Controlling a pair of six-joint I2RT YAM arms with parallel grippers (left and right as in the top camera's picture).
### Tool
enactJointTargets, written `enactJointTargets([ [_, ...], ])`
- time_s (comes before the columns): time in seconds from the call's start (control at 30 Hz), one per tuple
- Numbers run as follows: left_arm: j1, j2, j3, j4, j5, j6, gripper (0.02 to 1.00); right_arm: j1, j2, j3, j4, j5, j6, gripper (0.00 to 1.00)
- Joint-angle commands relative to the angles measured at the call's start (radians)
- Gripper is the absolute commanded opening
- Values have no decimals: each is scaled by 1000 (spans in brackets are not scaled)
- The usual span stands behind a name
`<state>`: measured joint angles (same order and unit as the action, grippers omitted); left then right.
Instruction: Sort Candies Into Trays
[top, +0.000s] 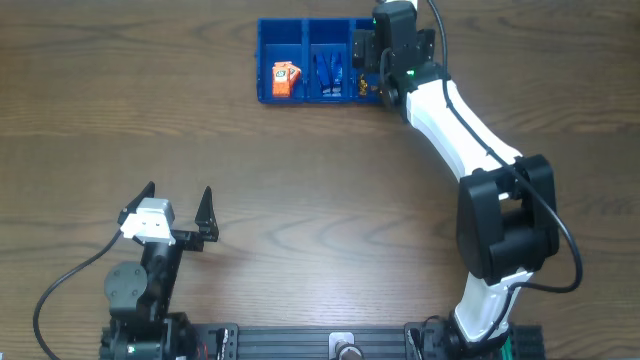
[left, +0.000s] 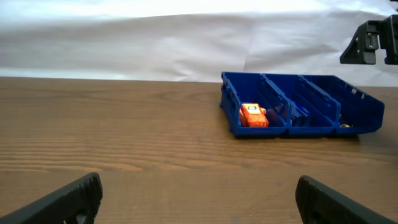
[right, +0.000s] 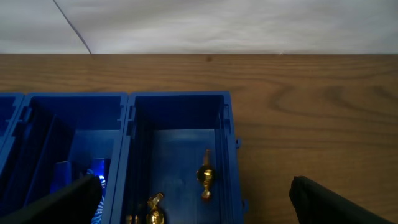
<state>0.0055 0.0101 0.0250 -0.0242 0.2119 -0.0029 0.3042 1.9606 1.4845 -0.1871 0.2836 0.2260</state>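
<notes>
L end effector (top: 178, 192) is sitting over the wood counter (top: 320, 200) close to its own arm's base. Its fingers are spreading wide w/ nothing btwn them, and it's pointing across the counter toward the tray (top: 262, 70), well apart from it.

The tray, a blue 3-compartment bin, is lying at the far side of the counter, approx. mid-width.

R arm is stretching up the counter to the tray's right end. R end effector (right: 196, 208) is hanging over the right-hand compartment, fingers also standing wide, gripping nothing.

Candies are all lying inside the tray:
- Two orange candies are resting in the left-hand compartment.
- Blue-wrapped candies (top: 328, 72) are lying in the mid compartment.
- A few gold-wrapped candies (right: 205, 175) are lying on the floor of the right-hand compartment, below the R end effector and not touching it.
</notes>
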Motion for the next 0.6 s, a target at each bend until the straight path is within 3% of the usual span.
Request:
enactJointTargets([
  [0.03,-1,-6,-20,-31,25,0,998,-15,-217,0,-18,3,-89,1000],
  [0.27,-1,-6,-20,-31,25,0,998,-60,-711,-65,-238,166,-233,1000],
  [0.37,-1,-6,-20,-31,25,0,998,-114,-944,-225,-234,136,-238,1000],
  [0.43,-1,-6,-20,-31,25,0,998,-178,-1107,-362,-235,62,-234,1000],
  [0.6,-1,-6,-20,-31,25,0,998,-222,-1488,-708,-234,73,-235,998],
])
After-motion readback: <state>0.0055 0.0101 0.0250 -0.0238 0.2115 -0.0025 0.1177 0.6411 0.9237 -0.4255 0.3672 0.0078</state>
